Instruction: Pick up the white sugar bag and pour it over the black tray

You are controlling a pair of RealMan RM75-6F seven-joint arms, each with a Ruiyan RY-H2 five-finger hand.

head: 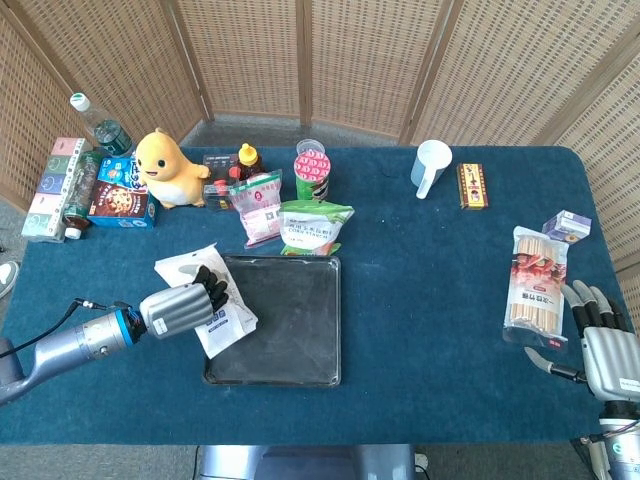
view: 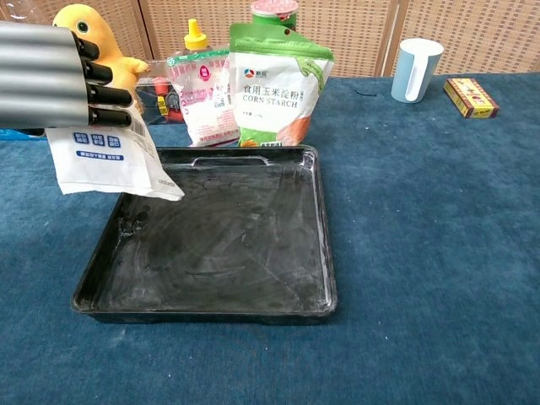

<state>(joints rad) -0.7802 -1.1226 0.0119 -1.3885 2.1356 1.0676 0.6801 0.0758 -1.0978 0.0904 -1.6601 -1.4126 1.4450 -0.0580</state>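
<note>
My left hand (head: 183, 307) (view: 52, 78) grips the white sugar bag (head: 222, 325) (view: 108, 163) by its upper part. The bag has blue labels and hangs tilted, its lower corner over the left edge of the black tray (head: 290, 330) (view: 221, 245). The tray lies flat at the table's middle, its floor smeared with a white film. My right hand (head: 598, 335) hovers over the table's right front edge, fingers spread, holding nothing. It does not show in the chest view.
Behind the tray stand a corn starch pouch (head: 314, 226) (view: 279, 80), a pink packet (head: 257, 205), a yellow duck toy (head: 167, 170) and a can (head: 312, 170). A blue cup (head: 431, 166) and a chopstick pack (head: 535, 285) lie to the right.
</note>
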